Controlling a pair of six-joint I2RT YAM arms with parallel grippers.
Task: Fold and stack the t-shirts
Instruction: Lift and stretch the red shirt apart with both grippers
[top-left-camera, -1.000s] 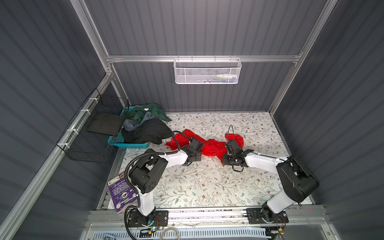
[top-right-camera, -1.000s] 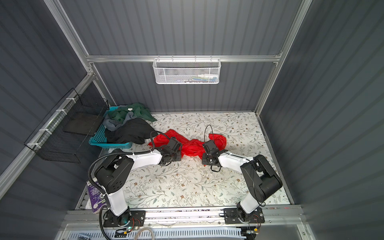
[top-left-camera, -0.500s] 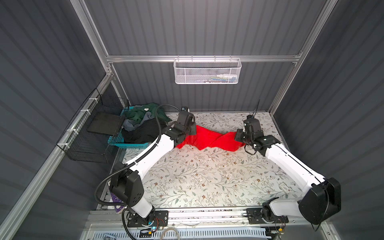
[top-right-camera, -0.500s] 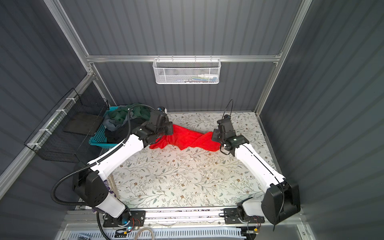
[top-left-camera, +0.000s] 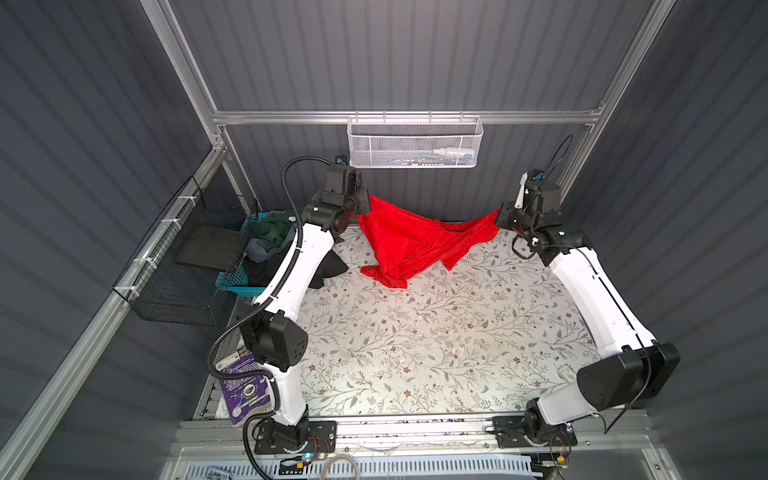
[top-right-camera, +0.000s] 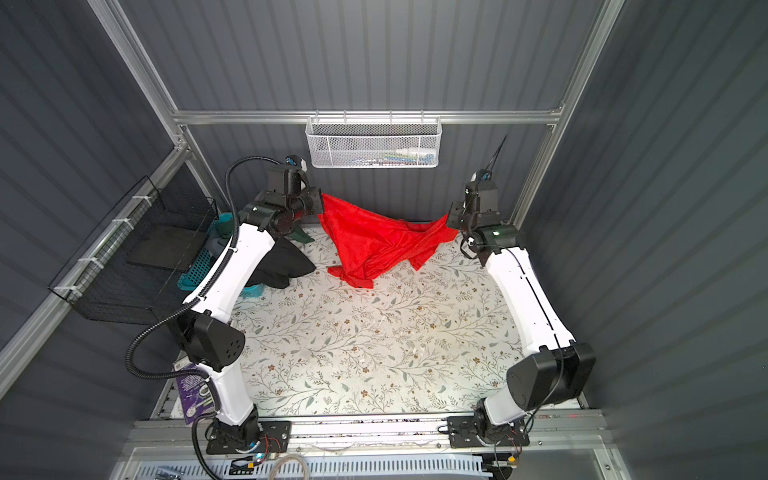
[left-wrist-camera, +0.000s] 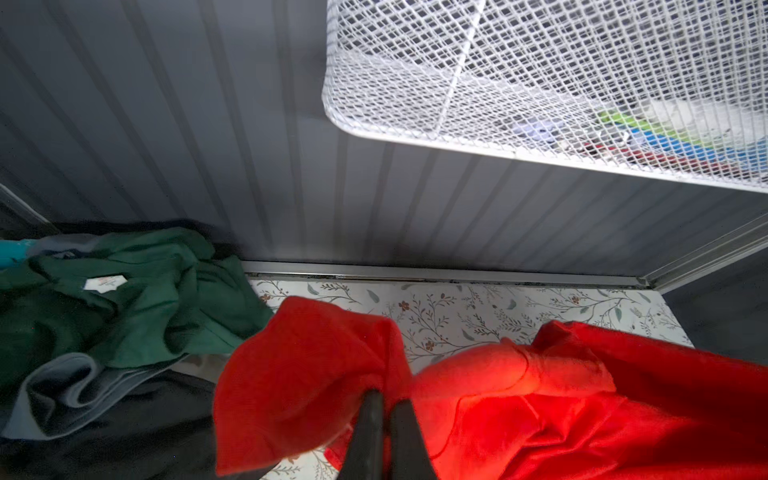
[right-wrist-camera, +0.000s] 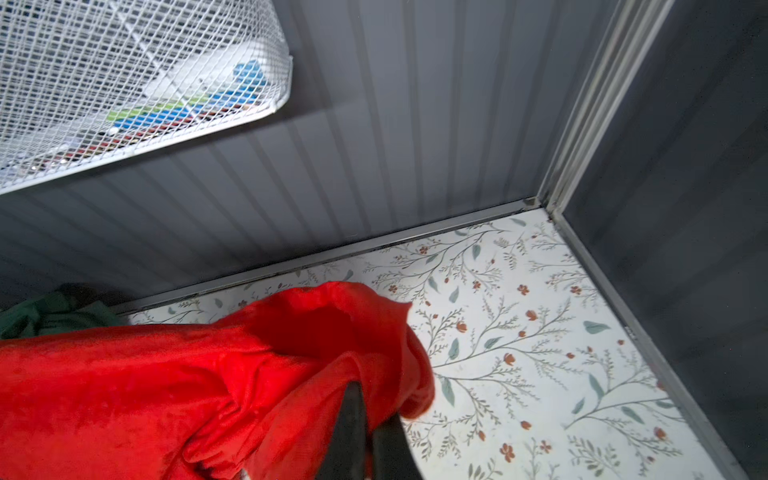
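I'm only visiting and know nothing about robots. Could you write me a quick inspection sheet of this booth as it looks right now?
Surface: floral table, flat and well lit.
Job's things: red t-shirt hangs between both grippers, low folds at the table; dark green t-shirt, grey t-shirt and black t-shirt heaped unfolded at the teal basket.
Clutter: purple booklet by the left arm's base.
Grippers: left gripper shut on the red t-shirt; right gripper likewise.
Cables: black ribbed hose loops along the left arm.
Surroundings: grey ribbed walls; white mesh basket at the back, black wire rack on the left.
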